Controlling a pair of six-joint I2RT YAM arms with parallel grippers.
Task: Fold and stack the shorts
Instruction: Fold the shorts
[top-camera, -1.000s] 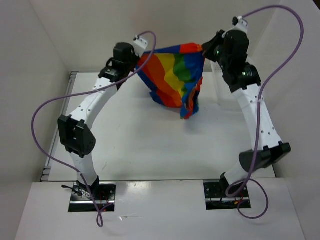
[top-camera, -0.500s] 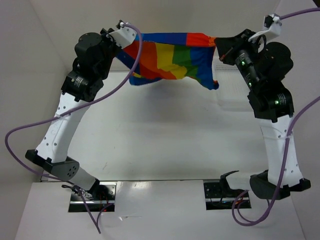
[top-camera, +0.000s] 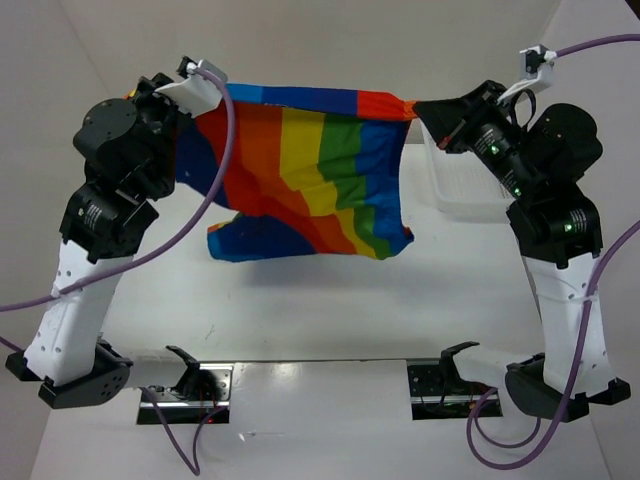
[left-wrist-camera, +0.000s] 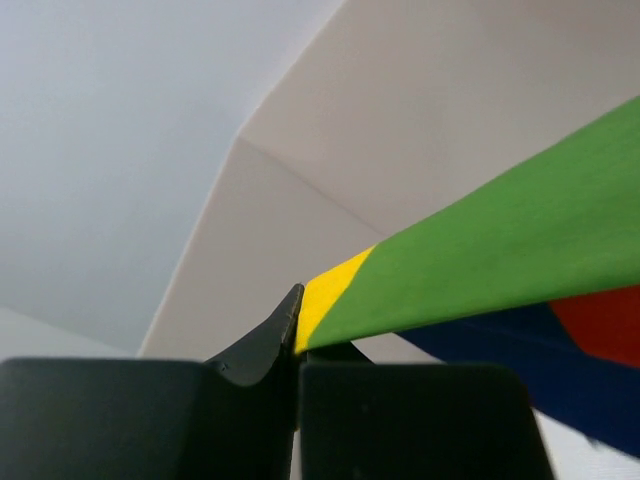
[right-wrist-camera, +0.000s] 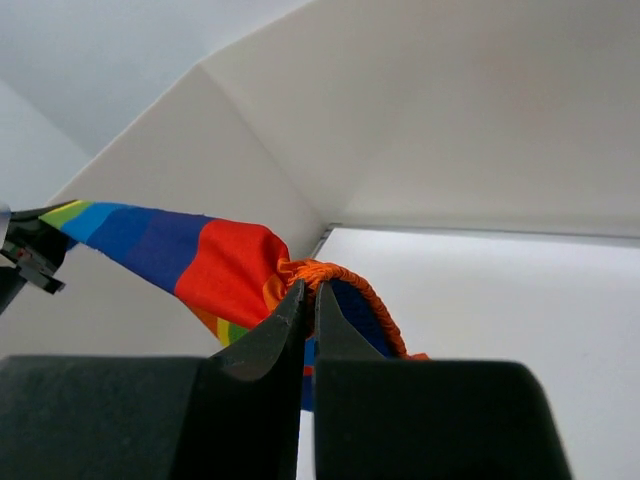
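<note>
Left pincer (left-wrist-camera: 297, 305) grips one top corner of the shorts (top-camera: 300, 170); right pincer (right-wrist-camera: 310, 292) the other (fabric stretched between).

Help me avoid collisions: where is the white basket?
Top view: the basket sits far right, just below the right gripper, beside the hanging shorts.

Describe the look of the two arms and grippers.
The left arm and right arm have white links and black joints, each with a purple cable. Small green lights glow on the right arm. The gripper fingers are black and pointed.
</note>
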